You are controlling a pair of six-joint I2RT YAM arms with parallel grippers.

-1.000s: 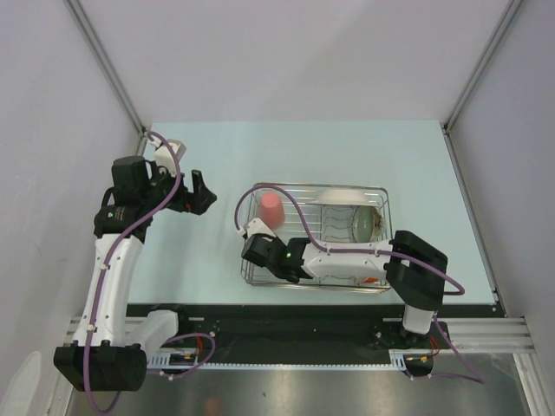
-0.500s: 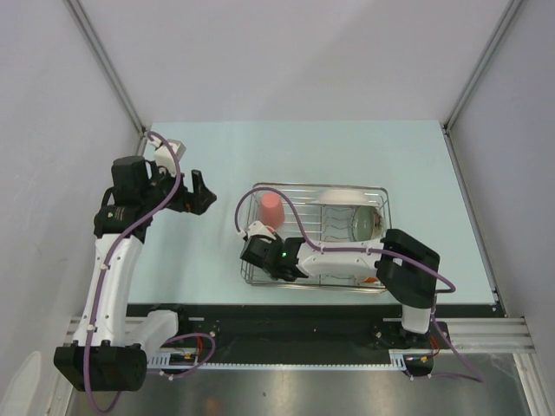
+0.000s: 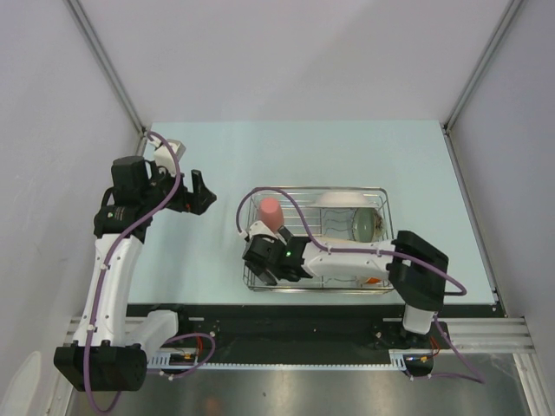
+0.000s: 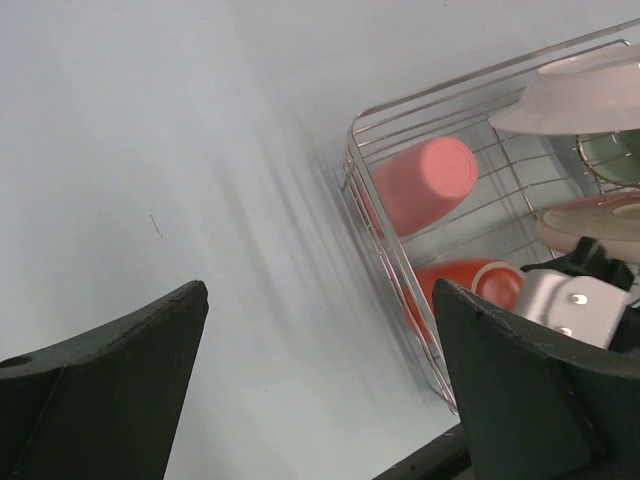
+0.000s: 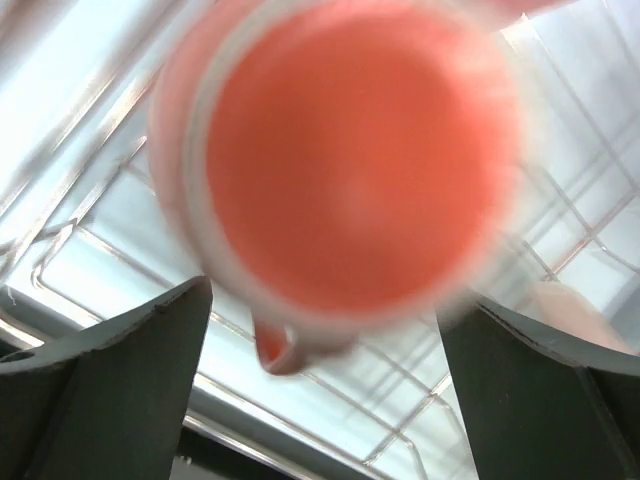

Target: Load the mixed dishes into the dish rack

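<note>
The dish rack (image 3: 378, 198) is a chrome wire basket right of the table's middle. A pink cup (image 3: 271, 210) lies in its left end, shown in the left wrist view as the pink cup (image 4: 425, 183) beside the orange mug (image 4: 470, 285). A white plate (image 3: 344, 198) and a pale green bowl (image 3: 365, 225) stand further right. My right gripper (image 3: 260, 265) reaches into the rack's near left corner. The orange mug (image 5: 350, 160) lies blurred just ahead of the right gripper (image 5: 325, 385), whose fingers stand wide and clear of it. My left gripper (image 3: 205, 192) hovers open left of the rack.
The rack wires (image 5: 100, 240) run under and around the mug. A cream-pink plate (image 4: 590, 220) leans in the rack behind the right wrist. Grey walls and metal posts (image 3: 108, 65) enclose the pale table (image 3: 303, 147). The black rail (image 3: 286, 316) runs along the near edge.
My right gripper has opened and let go of the orange mug in the rack's near left corner. The left arm has not moved.
</note>
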